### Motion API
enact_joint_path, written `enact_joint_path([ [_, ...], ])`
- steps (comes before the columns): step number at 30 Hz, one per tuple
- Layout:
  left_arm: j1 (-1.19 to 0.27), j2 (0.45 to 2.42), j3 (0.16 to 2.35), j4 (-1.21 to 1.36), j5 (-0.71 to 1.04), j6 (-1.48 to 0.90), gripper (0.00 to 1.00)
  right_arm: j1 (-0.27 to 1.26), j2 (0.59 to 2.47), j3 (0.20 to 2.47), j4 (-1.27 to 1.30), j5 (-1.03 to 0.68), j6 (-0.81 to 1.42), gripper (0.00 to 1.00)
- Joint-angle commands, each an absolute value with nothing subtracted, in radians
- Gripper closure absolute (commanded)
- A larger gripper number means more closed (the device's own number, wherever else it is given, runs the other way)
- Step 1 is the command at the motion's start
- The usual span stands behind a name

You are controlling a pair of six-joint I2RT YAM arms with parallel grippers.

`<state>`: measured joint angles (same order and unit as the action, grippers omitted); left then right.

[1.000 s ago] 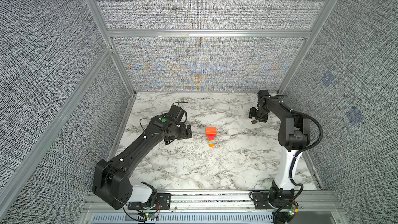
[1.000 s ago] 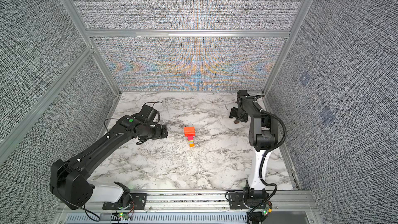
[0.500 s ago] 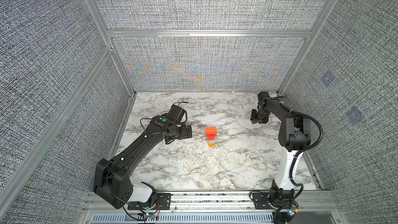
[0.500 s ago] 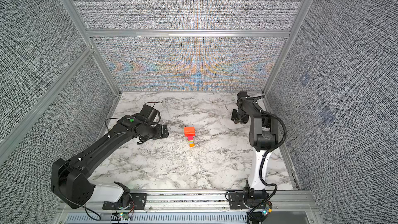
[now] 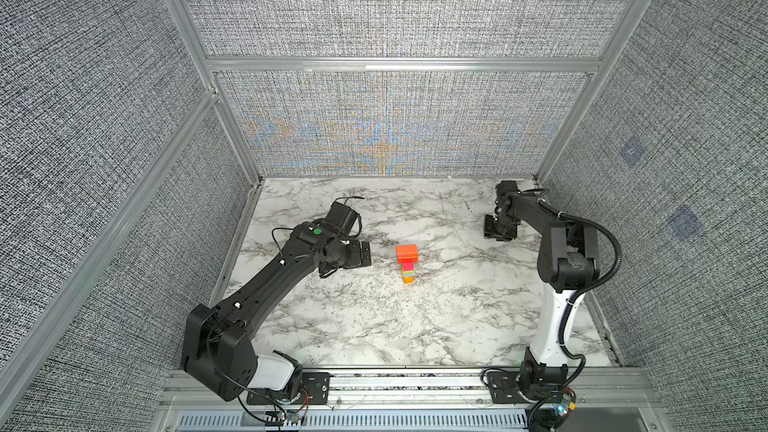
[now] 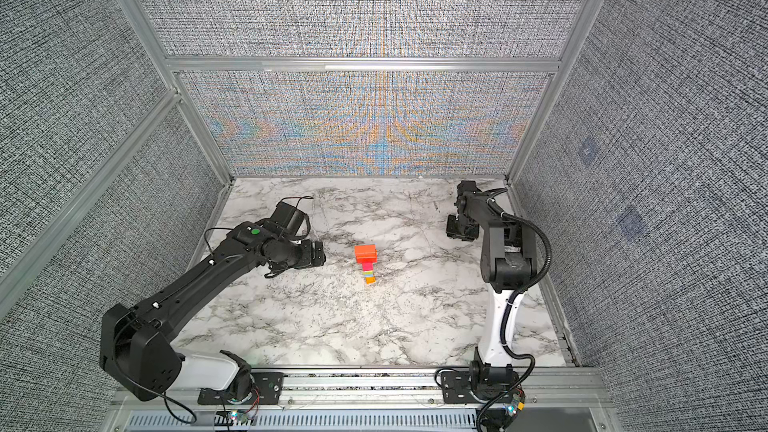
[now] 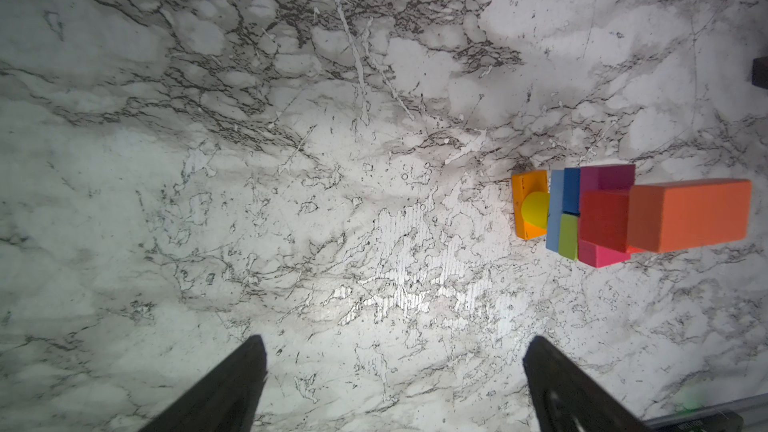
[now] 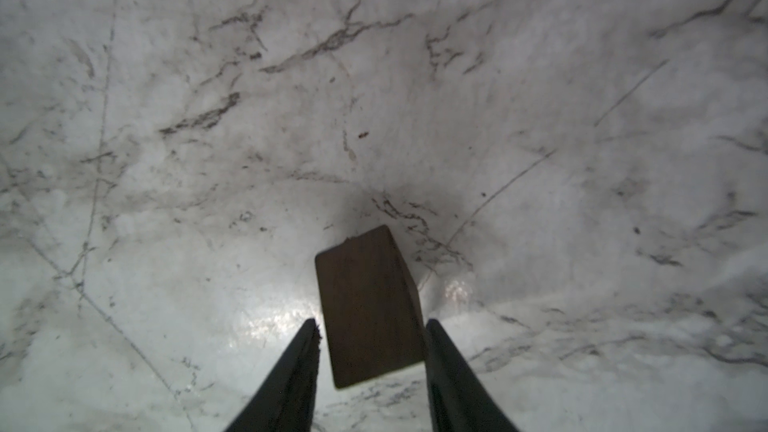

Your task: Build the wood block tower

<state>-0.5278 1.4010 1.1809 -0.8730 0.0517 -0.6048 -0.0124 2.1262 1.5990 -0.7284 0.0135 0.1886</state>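
Note:
The wood block tower (image 5: 407,261) (image 6: 365,262) stands mid-table, a slim column of coloured blocks capped by a wider red-orange slab (image 7: 685,214). My left gripper (image 5: 367,253) (image 6: 320,253) (image 7: 395,342) hangs open just left of the tower, holding nothing. My right gripper (image 5: 498,233) (image 6: 459,231) (image 8: 372,326) is low at the back right. Its fingers have closed against the two sides of a dark brown block (image 8: 370,305) on the marble. In both top views the gripper hides that block.
Grey fabric walls enclose the marble table (image 5: 374,326) on three sides; the right wall stands close behind my right arm. An aluminium rail (image 5: 407,380) with both arm bases runs along the front edge.
My right gripper has dropped onto the dark brown block and its jaws have narrowed around it. The left arm and the tower have not moved.

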Motion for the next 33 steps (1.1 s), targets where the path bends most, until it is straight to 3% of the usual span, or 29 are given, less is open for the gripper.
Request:
enact_joint_path([
  [1,-0.526,1.399,1.186,-0.874,0.043,-0.597,0.01,-0.015,2.132,1.612,-0.731,0.016,0.174,0.64],
  [10,-0.525,1.413,1.199,-0.878,0.046,-0.595,0.01,-0.018,2.138,1.613,-0.723,0.005,0.166,0.77],
  [14,-0.525,1.411,1.198,-0.881,0.045,-0.595,0.01,-0.018,2.136,1.614,-0.726,0.011,0.164,0.76],
  [19,-0.525,1.406,1.197,-0.883,0.04,-0.592,0.01,-0.017,2.118,1.601,-0.74,0.072,0.161,0.48],
  [26,-0.525,1.417,1.198,-0.879,0.047,-0.589,0.01,-0.021,2.139,1.64,-0.756,0.061,0.166,0.44],
  [30,-0.525,1.413,1.197,-0.88,0.045,-0.588,0.01,-0.031,2.169,1.697,-0.772,0.04,0.165,0.28],
  [33,-0.523,1.414,1.197,-0.885,0.042,-0.588,0.01,-0.036,2.185,1.728,-0.772,0.017,0.15,0.21],
])
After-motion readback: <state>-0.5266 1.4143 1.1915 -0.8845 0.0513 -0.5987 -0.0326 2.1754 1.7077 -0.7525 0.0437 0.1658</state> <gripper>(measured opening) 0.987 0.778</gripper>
